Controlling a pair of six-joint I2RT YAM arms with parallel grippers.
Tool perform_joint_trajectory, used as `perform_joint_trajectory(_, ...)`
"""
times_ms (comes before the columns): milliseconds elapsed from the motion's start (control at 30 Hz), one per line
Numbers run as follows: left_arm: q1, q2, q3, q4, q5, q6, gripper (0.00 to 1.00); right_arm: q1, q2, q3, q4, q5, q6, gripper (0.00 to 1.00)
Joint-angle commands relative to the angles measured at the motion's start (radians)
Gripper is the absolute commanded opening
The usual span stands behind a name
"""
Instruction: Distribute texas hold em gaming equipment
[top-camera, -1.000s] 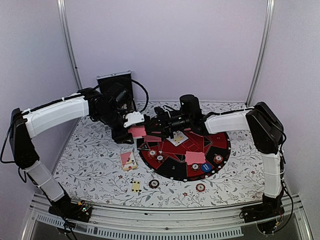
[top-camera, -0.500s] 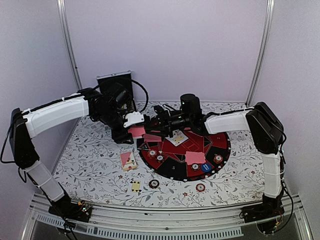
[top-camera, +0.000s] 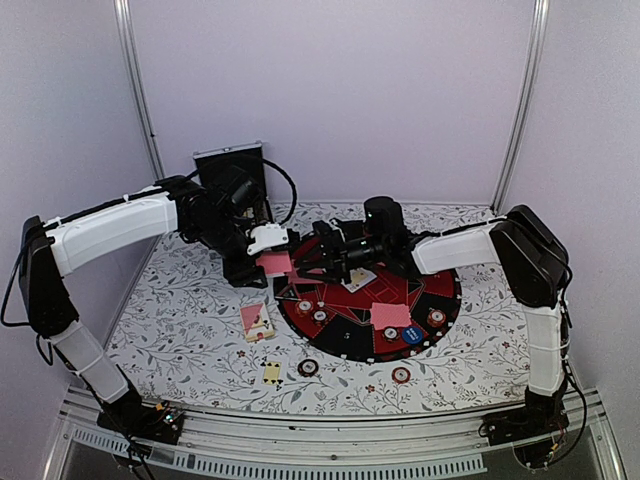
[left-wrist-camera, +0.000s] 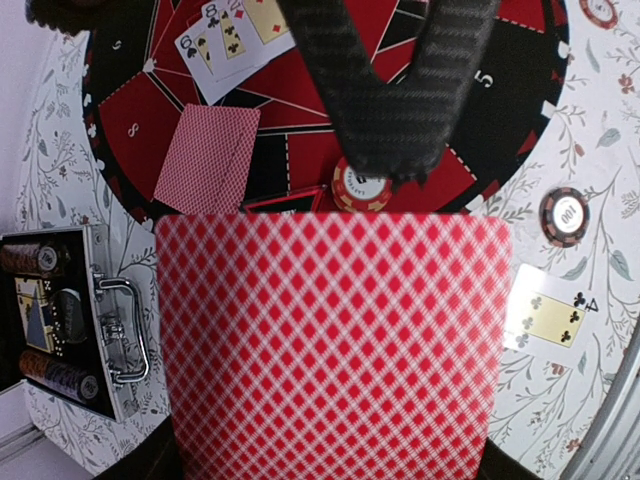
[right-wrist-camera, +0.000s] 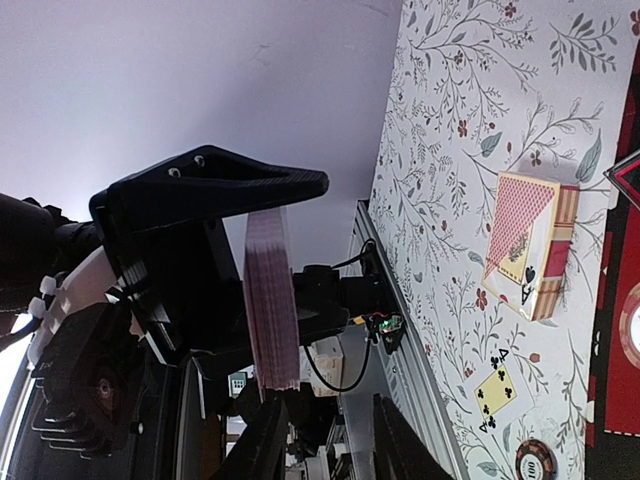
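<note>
My left gripper (top-camera: 262, 262) is shut on a deck of pink-backed playing cards (left-wrist-camera: 330, 340), held above the table's left-centre. From the right wrist the deck (right-wrist-camera: 272, 300) shows edge-on under the left gripper's black finger (right-wrist-camera: 220, 185). My right gripper (top-camera: 303, 266) hovers right at the deck's far edge, its fingers (right-wrist-camera: 262, 440) apart with nothing between them. The pink card box (top-camera: 257, 321) lies on the table. On the round red-and-black mat (top-camera: 340, 345) lie face-down cards (top-camera: 390, 315), face-up cards (top-camera: 360, 278), a blue button (top-camera: 412, 335) and striped chips (left-wrist-camera: 361, 188).
The silver-edged black case (left-wrist-camera: 70, 330) lies open at the back left, with chips inside. A clubs card (top-camera: 271, 372) and two chips (top-camera: 308, 368) (top-camera: 401, 375) lie near the front edge of the floral tablecloth. Metal frame posts stand at the back corners.
The right wrist has dipped and turned a little at the deck, and its jaws have spread slightly. The left arm and the deck have stayed put.
</note>
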Motion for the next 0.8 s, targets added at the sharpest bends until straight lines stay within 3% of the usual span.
perform_joint_trajectory(0,0.01,-0.019,0.012,0.015,0.009,0.002,0.0,0.008,-0.034,0.018,0.046,-0.01,0.019,0.32)
perform_joint_trajectory(233,0.01,-0.019,0.013,0.012,0.012,0.0,0.0,-0.006,-0.071,-0.036,0.059,0.004,0.02,0.34)
perform_joint_trajectory(767,0.009,-0.01,0.035,0.011,0.025,-0.005,0.0,0.024,-0.018,0.039,0.109,-0.013,0.07,0.37)
